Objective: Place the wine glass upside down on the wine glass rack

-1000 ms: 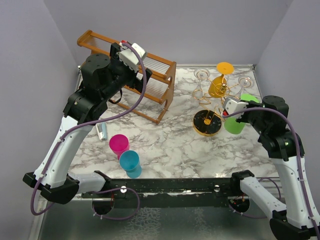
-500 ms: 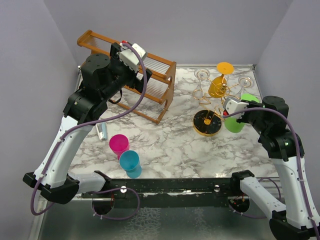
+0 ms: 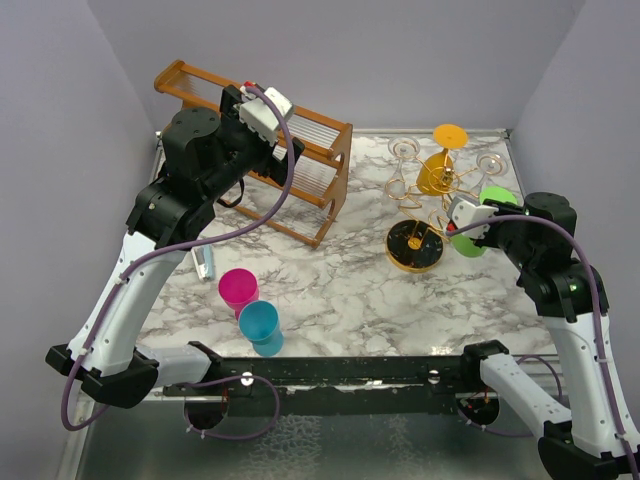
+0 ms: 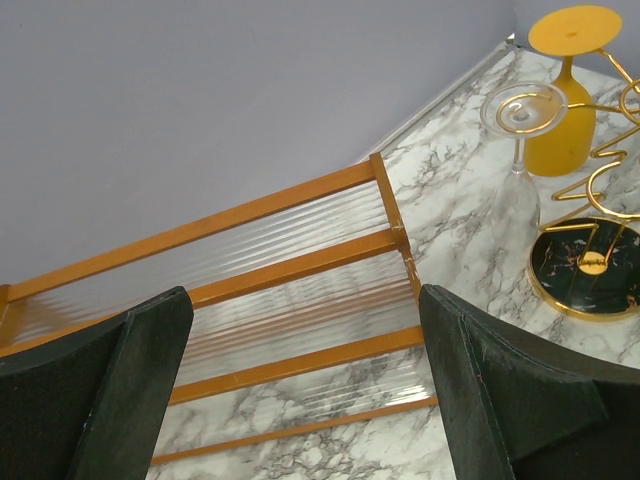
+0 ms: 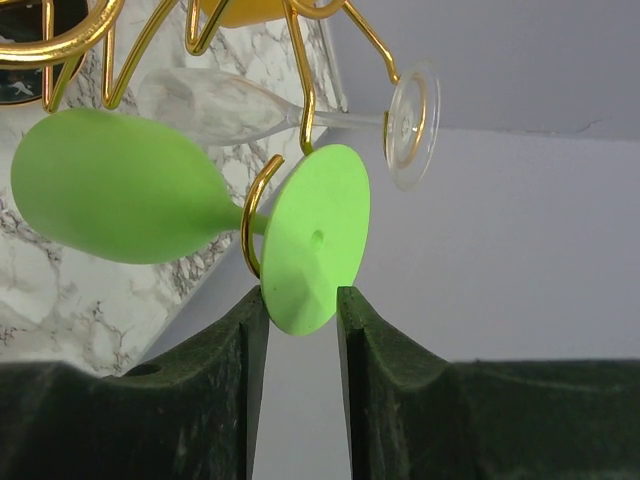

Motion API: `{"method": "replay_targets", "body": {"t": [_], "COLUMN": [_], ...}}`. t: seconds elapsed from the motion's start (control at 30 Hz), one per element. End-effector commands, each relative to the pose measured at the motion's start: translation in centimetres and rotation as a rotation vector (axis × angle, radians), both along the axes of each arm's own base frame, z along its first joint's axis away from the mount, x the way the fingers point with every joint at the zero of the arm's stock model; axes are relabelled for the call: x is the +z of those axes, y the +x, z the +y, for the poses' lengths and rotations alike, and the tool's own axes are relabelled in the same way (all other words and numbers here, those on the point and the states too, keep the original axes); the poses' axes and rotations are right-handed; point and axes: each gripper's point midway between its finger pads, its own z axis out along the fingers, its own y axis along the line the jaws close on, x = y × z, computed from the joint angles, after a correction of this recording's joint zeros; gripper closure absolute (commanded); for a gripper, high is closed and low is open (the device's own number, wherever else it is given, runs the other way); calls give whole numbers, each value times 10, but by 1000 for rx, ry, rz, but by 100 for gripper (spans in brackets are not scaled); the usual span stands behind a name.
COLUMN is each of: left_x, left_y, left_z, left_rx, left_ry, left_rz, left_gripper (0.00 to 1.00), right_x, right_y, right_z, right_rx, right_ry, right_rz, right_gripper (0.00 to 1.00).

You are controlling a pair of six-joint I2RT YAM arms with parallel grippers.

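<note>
green wine glass (image 5: 110, 190), gold rack (image 3: 414, 246), grey-veined white marble table (image 3: 340, 285)

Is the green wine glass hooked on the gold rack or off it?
Hooked: a gold hook curls around the stem of the green wine glass.

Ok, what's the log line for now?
right end effector: opening, letting go of green glass foot | stem: in rack hook | left end effector: open, by wooden shelf

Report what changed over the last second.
The right pincer opened around the green wine glass's foot, and the glass shifted slightly: from above, less of the bowl shows beneath the wrist. Its stem sits in a hook of the wine glass rack. Left arm, pink cup, blue cup and orange glass stayed put.
</note>
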Motion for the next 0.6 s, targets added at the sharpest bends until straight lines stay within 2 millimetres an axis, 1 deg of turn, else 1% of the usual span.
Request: {"method": "replay_targets", "body": {"t": [0.0, 0.13, 0.57], "left_x": [7, 4, 0], "left_y": [-3, -3, -4], "left_z": [0, 0, 0], "left_rx": [-17, -18, -22], "left_ry": [-4, 1, 14], "left_rz": [-27, -24, -22], "left_gripper": [1, 1, 1], "right_x": [4, 3, -1], "right_y": [-4, -4, -5], "right_z": [-6, -6, -4], "right_rx": [-35, -35, -22], "right_ry": [2, 1, 8], "right_rz": [-11, -8, 8], "right_gripper": [65, 61, 41]}}
